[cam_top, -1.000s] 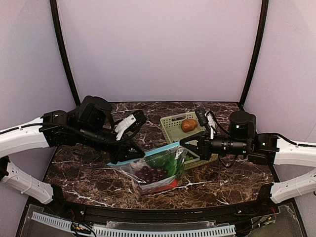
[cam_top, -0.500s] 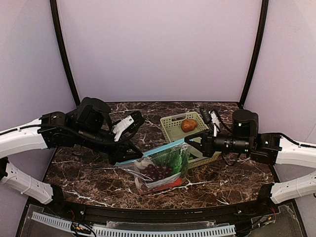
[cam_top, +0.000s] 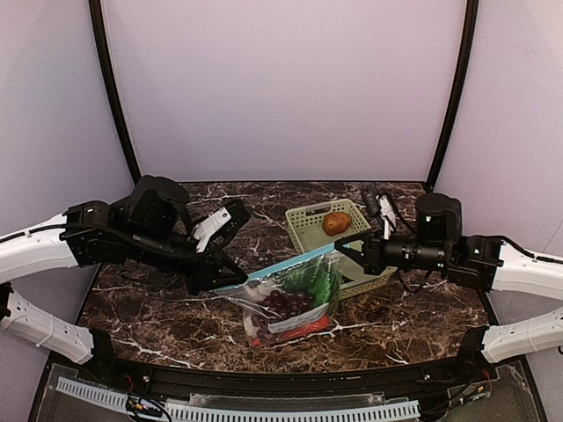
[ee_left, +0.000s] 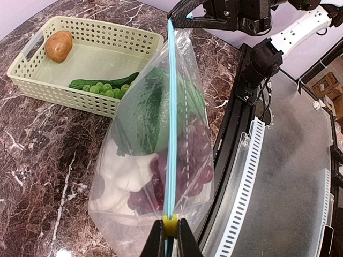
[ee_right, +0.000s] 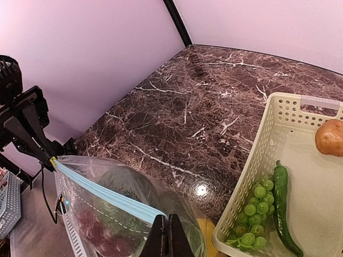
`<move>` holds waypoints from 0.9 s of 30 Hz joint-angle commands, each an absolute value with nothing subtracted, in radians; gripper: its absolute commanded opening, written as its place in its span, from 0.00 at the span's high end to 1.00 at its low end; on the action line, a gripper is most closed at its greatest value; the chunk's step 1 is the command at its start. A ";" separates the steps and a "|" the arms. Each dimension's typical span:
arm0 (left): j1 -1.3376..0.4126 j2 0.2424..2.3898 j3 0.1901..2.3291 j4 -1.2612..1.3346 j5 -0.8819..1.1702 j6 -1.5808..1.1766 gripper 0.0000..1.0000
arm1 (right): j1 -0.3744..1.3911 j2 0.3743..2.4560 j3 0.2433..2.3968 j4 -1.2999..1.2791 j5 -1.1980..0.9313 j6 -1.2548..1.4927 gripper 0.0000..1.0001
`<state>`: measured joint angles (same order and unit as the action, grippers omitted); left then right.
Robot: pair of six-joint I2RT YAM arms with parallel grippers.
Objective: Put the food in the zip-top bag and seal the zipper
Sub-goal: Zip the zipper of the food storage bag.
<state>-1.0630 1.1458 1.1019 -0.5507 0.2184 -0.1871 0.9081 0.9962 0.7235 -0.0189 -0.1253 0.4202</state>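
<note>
The clear zip-top bag [cam_top: 295, 294] hangs between both grippers just above the table. Its teal zipper [ee_left: 171, 123] is stretched straight from one to the other. My left gripper [ee_left: 170, 229] is shut on the small yellow slider at the near end of the strip. At the far end my right gripper [ee_right: 167, 227] is shut on the bag's top edge by the zipper [ee_right: 102, 193]. Inside the bag lie purple grapes [ee_left: 187, 171], a leafy green [ee_left: 142, 118], a white bulb [ee_left: 120, 171], a red pepper [cam_top: 303, 330] and a yellow lemon [ee_right: 206, 235].
A pale green lattice basket [cam_top: 303, 230] stands behind the bag at the right. It holds a brown potato [ee_right: 330, 136], green grapes [ee_right: 257, 201] and a long green pepper [ee_right: 281, 203]. The table's front rail [cam_top: 264, 374] runs close below the bag.
The two grippers have drawn a little apart, the right one moving rightward, and the zipper strip between them has pulled straighter. The bag has shifted slightly right with it.
</note>
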 commanded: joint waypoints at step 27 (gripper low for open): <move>-1.055 1.066 1.066 -0.707 0.201 -0.196 0.99 | 0.811 0.915 0.700 -0.063 0.032 0.459 1.00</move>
<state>-1.0626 1.1061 1.0855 -0.5961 0.2050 -0.1917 0.8497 0.9436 0.7105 -0.0769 -0.0780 0.4496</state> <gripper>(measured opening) 0.056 0.006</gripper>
